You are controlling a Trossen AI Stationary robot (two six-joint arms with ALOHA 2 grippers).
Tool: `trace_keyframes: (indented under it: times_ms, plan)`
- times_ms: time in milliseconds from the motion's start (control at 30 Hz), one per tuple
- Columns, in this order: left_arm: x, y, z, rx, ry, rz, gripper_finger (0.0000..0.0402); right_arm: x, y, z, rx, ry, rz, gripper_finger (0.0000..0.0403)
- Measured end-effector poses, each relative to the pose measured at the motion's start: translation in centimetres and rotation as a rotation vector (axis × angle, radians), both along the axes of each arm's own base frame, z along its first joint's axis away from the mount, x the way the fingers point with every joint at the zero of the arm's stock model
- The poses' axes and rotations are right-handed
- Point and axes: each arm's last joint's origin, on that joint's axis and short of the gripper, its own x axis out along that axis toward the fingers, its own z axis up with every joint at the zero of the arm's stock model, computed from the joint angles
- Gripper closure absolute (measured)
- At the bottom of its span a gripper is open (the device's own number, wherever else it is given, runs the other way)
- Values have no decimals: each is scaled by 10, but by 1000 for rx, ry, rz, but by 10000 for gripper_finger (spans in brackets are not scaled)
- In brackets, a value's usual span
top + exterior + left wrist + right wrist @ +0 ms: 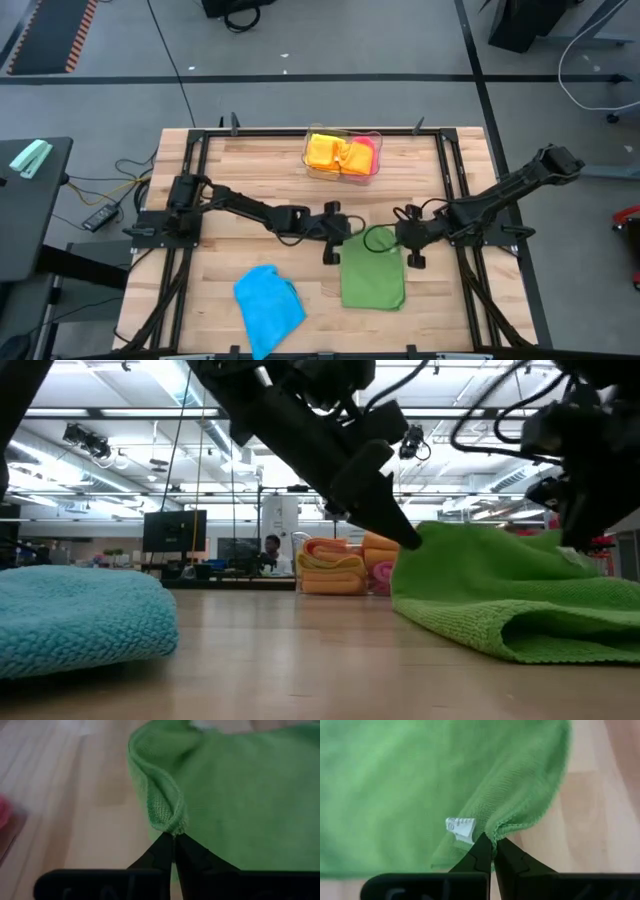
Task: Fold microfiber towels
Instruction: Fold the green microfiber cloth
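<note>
the soft green microfiber towel lies on the pale wooden surface, nearer the front edge than the clear plastic tray of folded orange and yellow cloths. the left gripper and right gripper are each clamped on one of its two tray-side corners, probably to lift that edge evenly for a fold. the towel's long axis runs from tray toward front; a crumpled blue microfiber towel waits to its left.

Tray: upper centre of the high view, on the table, stacked towels in it.
Flat towel: lower centre-right, below the tray.
Bunched towel: lower centre-left, left of the flat towel, apart.
Left gripper: at the flat towel's upper left corner.
Right gripper: at its upper right corner.
</note>
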Motion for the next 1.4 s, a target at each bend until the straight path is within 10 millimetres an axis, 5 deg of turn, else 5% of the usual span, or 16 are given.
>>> trace_keyframes:
  times_ms: [500, 1400]
  plan:
    - [-1, -11, -10, 59, 33, -72, 372, -12, 3, -7, -201, 90, 64, 389]
    - [4, -29, -34, -29, 37, -176, 369, -3, 39, -18, 86, 93, 215, 376]
